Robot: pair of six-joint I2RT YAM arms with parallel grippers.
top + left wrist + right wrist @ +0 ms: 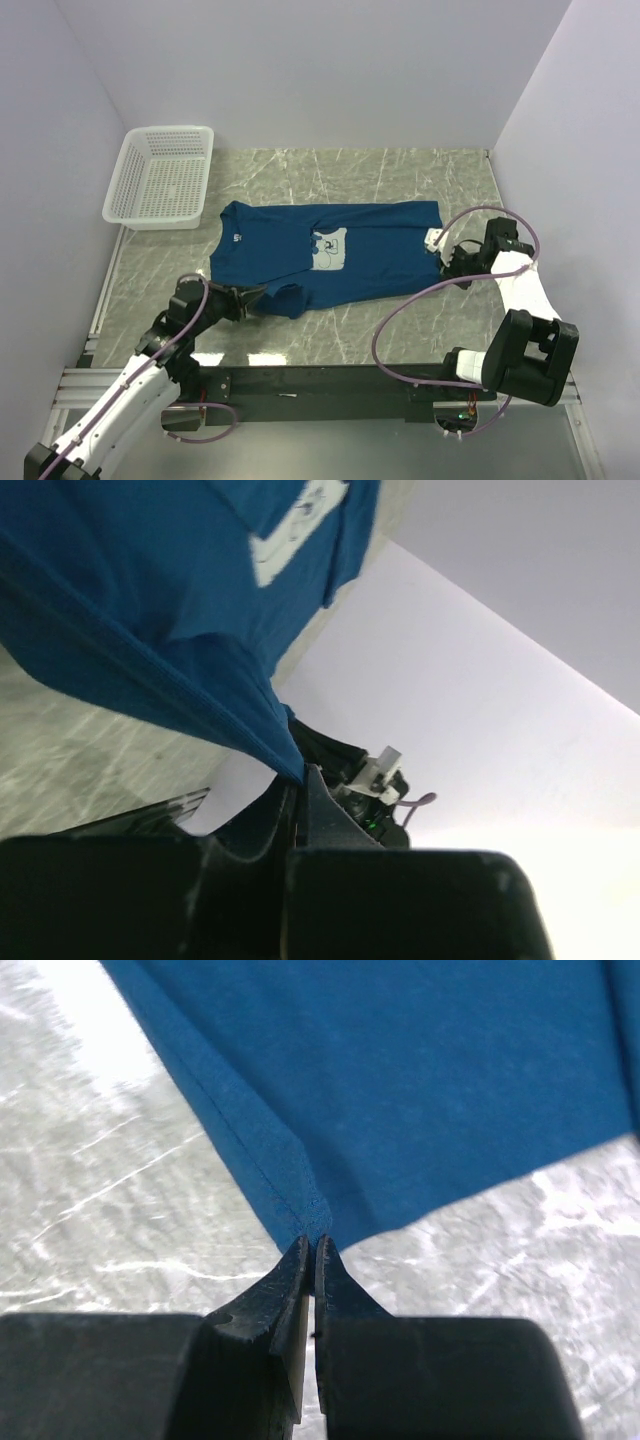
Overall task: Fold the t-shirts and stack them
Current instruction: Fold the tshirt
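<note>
One navy t-shirt (340,255) lies spread on the marble table, its pale cartoon print (328,250) facing up, neck to the left. My left gripper (255,295) is shut on the shirt's near left sleeve corner; in the left wrist view the cloth (150,620) hangs from the gripper (300,778), lifted off the table. My right gripper (447,262) is shut on the shirt's near right hem corner; the right wrist view shows the gripper (312,1250) pinching the hem corner of the shirt (400,1090) just above the table.
A white lattice basket (162,178) stands at the far left corner. White walls close in the table on the left, back and right. Bare marble (400,330) lies between the shirt and the near rail (300,380).
</note>
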